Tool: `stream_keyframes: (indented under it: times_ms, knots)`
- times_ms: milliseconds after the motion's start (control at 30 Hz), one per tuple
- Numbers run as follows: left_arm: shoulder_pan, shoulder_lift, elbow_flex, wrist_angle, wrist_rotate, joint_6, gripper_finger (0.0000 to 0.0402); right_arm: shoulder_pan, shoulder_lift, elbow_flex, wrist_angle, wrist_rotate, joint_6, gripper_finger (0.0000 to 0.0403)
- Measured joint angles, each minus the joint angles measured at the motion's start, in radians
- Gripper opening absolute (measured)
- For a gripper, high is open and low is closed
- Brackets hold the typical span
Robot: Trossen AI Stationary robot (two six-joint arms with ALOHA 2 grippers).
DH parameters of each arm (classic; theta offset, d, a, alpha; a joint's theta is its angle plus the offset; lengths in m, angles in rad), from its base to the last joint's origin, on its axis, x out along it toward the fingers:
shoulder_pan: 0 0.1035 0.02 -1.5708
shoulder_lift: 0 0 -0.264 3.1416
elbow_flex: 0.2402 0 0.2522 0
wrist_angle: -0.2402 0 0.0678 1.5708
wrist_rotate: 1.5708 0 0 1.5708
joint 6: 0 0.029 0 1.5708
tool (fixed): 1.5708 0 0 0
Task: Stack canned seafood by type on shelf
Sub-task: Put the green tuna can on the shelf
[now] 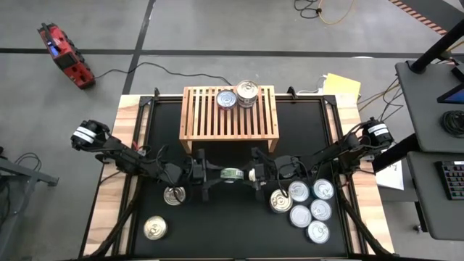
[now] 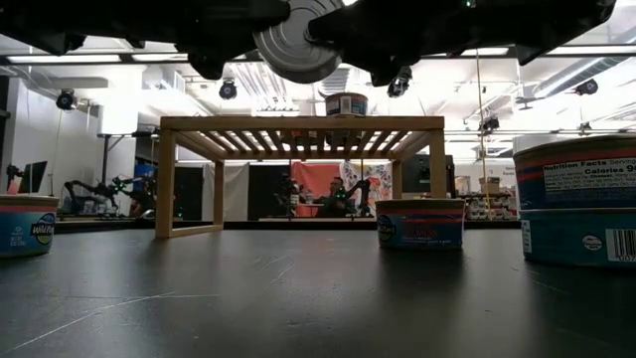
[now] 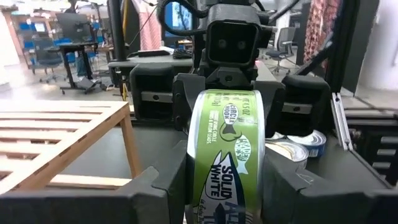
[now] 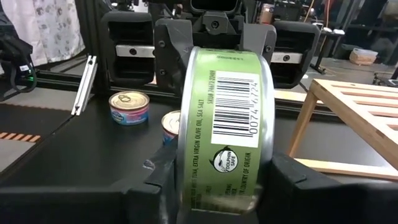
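1. The left pincer and the right pincer meet nose to nose above the middle of the table, with one green-labelled can between them.
2. Each wrist view shows its own fingers pressed against the flat faces of that can, which stands on edge; both pincers are clamped on it. The can covers the fingertips, so the exact contact is hidden.
3. From the low view only the can's silver face shows, hanging above the table; the arms above it are cut off by the picture's upper edge.
4. Just beyond the pincers stands the shelf, with three cans on its far side, a single one and a stack of two.
5. Near the left pincer, on the table, lies a single can; another can lies farther off toward the table's near edge.
6. Beside the right pincer sits a cluster of at least seven cans, two of them stacked, lids up; their side labels cannot be read from above.
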Motion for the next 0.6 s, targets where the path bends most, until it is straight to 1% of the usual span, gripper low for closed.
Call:
stream_keyframes:
  times_ms: [100, 267, 367, 500, 600]
  knots:
    - [0.002, 0.000, 0.000, 0.000, -0.033, -0.067, 0.0124, -0.001, 0.000, 0.001, 0.002, 0.001, 0.018, 0.0192]
    - [0.002, 0.000, 0.000, -0.001, -0.041, -0.089, 0.0125, -0.001, 0.000, 0.001, -0.007, 0.001, 0.044, 0.0245]
    - [0.004, -0.006, 0.000, -0.006, -0.057, -0.090, 0.0126, 0.001, -0.005, 0.001, -0.030, 0.044, 0.046, 0.0265]
    - [0.004, -0.027, 0.000, -0.017, -0.062, -0.090, 0.0126, 0.001, -0.040, 0.001, -0.108, 0.094, 0.060, 0.0283]
    - [0.004, -0.035, 0.000, -0.039, -0.061, -0.090, 0.0127, 0.001, -0.077, 0.001, -0.167, 0.099, 0.080, 0.0291]
